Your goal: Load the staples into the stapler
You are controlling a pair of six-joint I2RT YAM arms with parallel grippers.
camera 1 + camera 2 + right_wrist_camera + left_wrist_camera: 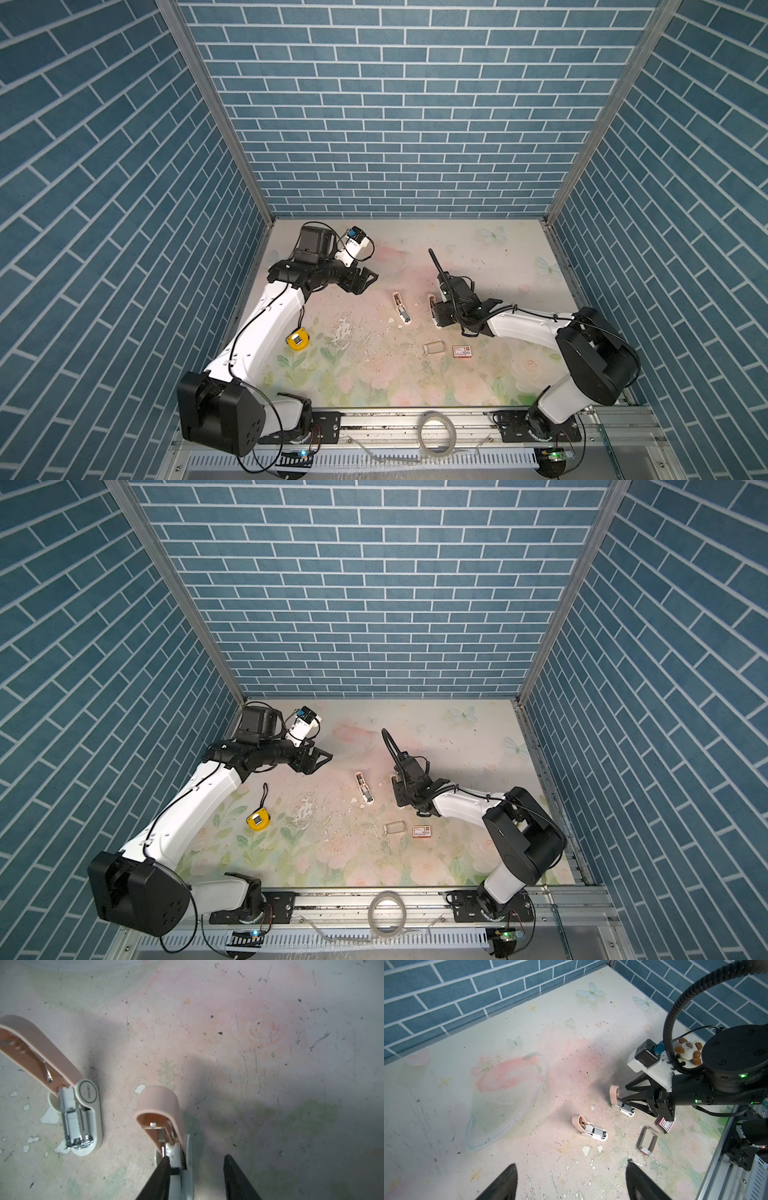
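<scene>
Opened on the pale, scuffed floral tabletop (415,249), boxed in by blue brick-print walls (374,124). Found the left gripper (571,1176) hanging over the back-left of it, black fingers (506,1184) spread wide on nothing at all. Judged it parked there to leave the middle free.

Caught the right gripper (196,1165) low at the table, straddling the white plastic base of a pink-lidded stapler (160,1105). Saw its jaws partway apart, one finger pressed against the metal channel, the other standing clear of the base, so no clamp seen. Read that as steadying or aligning rather than lifting. Noted that stapler's lid hinged upright, presumably to bare the channel for loading.

Spotted a second pink-and-white stapler (87,1103) just beside, lying flat mid-table, lid likewise thrown open. Passed a round yellow tape measure (298,341) nearer the left arm, well apart from the action. Picked out an open grey cardboard tray (432,347) and a small red-and-white cardboard box (462,351) side by side toward the front, tray contents too small to tell.

Finally, the staples (72,1124): a ridged silvery-grey strip, seemingly seated already in the second stapler's open channel. Could not tell about the channel under the right gripper, hidden by the finger.
</scene>
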